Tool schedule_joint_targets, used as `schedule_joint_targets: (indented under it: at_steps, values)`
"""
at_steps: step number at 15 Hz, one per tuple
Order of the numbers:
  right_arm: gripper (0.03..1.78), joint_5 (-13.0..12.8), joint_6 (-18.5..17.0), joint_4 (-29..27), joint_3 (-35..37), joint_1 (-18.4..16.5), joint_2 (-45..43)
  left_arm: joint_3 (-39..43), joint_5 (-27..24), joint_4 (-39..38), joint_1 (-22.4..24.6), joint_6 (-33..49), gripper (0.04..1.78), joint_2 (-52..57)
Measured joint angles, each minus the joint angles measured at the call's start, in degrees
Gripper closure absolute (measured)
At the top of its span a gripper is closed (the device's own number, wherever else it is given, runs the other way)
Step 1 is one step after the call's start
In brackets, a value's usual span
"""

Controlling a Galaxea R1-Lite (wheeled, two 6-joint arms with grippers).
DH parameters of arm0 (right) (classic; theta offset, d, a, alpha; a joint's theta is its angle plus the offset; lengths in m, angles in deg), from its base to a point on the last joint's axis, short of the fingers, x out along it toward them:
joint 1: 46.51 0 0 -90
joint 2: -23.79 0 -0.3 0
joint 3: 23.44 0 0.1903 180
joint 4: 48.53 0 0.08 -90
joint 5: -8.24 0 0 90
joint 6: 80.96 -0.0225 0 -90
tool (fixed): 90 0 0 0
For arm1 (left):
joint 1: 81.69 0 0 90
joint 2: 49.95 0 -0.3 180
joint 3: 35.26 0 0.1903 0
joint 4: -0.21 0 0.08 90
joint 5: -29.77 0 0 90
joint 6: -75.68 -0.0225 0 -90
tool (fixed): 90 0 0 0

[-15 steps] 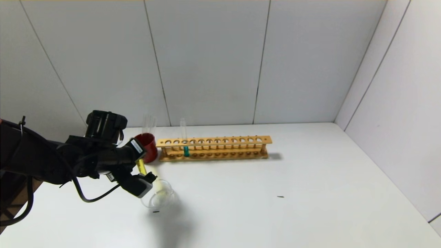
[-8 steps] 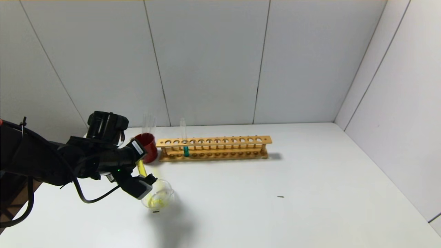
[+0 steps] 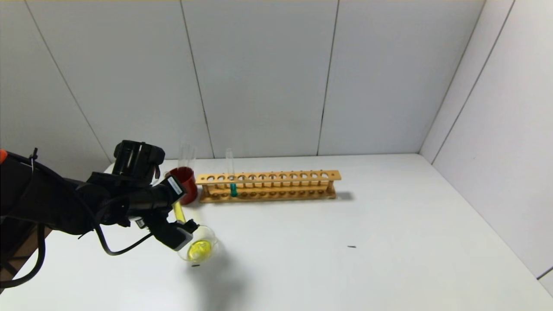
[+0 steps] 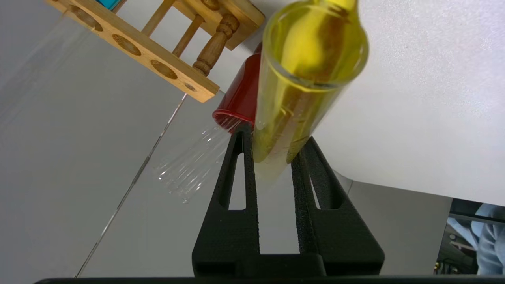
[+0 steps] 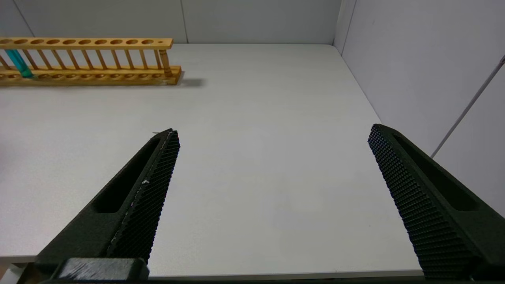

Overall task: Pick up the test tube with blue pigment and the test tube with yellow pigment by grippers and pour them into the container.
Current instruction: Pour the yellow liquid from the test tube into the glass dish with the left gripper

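My left gripper (image 3: 183, 218) is shut on the test tube with yellow pigment (image 3: 177, 212), which is tipped mouth-down over the container (image 3: 210, 239). The clear dish holds a pool of yellow liquid. In the left wrist view the tube (image 4: 303, 83) sits clamped between my black fingers (image 4: 241, 157). The test tube with blue pigment (image 3: 233, 188) stands upright in the wooden rack (image 3: 293, 176); it also shows in the right wrist view (image 5: 17, 62). My right gripper (image 5: 272, 136) is open and empty, held well above table height at the front right, out of the head view.
A dark red cup (image 3: 186, 177) with colourless clear tubes (image 3: 187, 155) stands just left of the rack, close behind my left gripper. A small dark speck (image 3: 352, 246) lies on the white table. Grey walls close the back and right.
Yellow liquid has run out of the tilted tube into the dish, which went from nearly empty to holding a bright yellow pool. The left arm shifted slightly right.
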State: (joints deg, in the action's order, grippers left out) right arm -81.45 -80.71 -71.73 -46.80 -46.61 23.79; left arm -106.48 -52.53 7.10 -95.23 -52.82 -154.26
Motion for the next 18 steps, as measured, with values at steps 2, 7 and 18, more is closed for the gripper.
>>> schedule_joint_targets:
  at_steps: [2,7,18]
  values:
    - [0.06,0.0,0.0,0.0,0.0,0.0,0.0,0.1,0.1,-0.7,-0.1,-1.3,1.51,0.0]
    - [0.06,0.0,0.0,0.0,0.0,0.0,0.0,1.6,0.8,-1.0,-0.8,-1.9,1.51,0.6]
    - [0.06,0.0,0.0,0.0,0.0,0.0,0.0,6.6,4.6,-11.0,-2.5,-6.1,1.51,2.2]
